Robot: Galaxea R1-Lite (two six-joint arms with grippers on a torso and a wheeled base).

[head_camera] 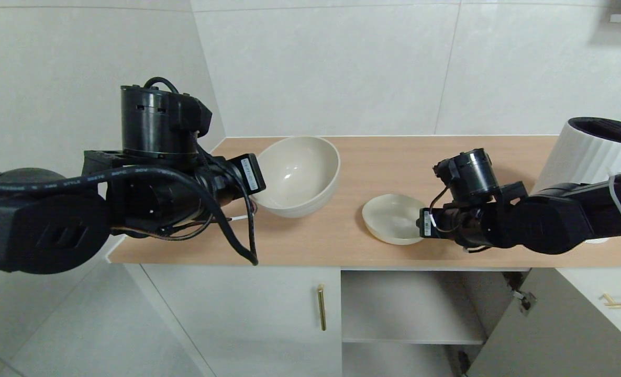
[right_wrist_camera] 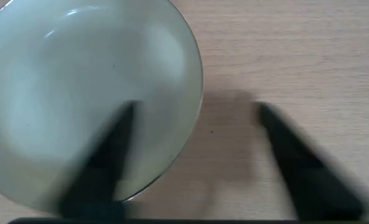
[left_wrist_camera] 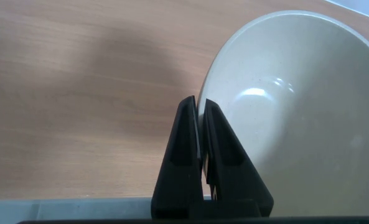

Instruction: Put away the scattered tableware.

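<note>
The left arm comes in from the left of the head view, its forearm level and its wrist joint standing upright in the upper left. The left gripper [left_wrist_camera: 201, 109] meets the near rim of the large cream bowl [head_camera: 300, 175]. In the left wrist view its 2 black fingers [left_wrist_camera: 185, 137] are drawn narrow, nipping the rim's edge, with 1 inside the bowl and 1 outside.

The bowl sits left of centre on the wooden countertop [head_camera: 394, 157]. It is tilted (opening turned toward the left arm), with its far rim higher. Its inside is bare glaze with a glint of light.

The right arm stretches in low from the right edge of the head view, its forearm roughly level above the counter's front edge. The right gripper [right_wrist_camera: 196, 107] is beside the small shallow dish [head_camera: 391, 217], just right of centre and well apart from the large bowl. The right wrist view looks straight down on it: the fingers are spread wide, with 1 above the dish's bare inside and the other over open wood beside it (whether either touches, I cannot tell).

At the right of the head view, a white ribbed container [head_camera: 585, 152] with a dark mouth stands behind the right arm. Below the counter, a cabinet is open onto a white shelf [head_camera: 410, 309]. Left of it is a closed door with a brass handle [head_camera: 321, 306], and an open door [head_camera: 551, 330] hangs at the lower right.
</note>
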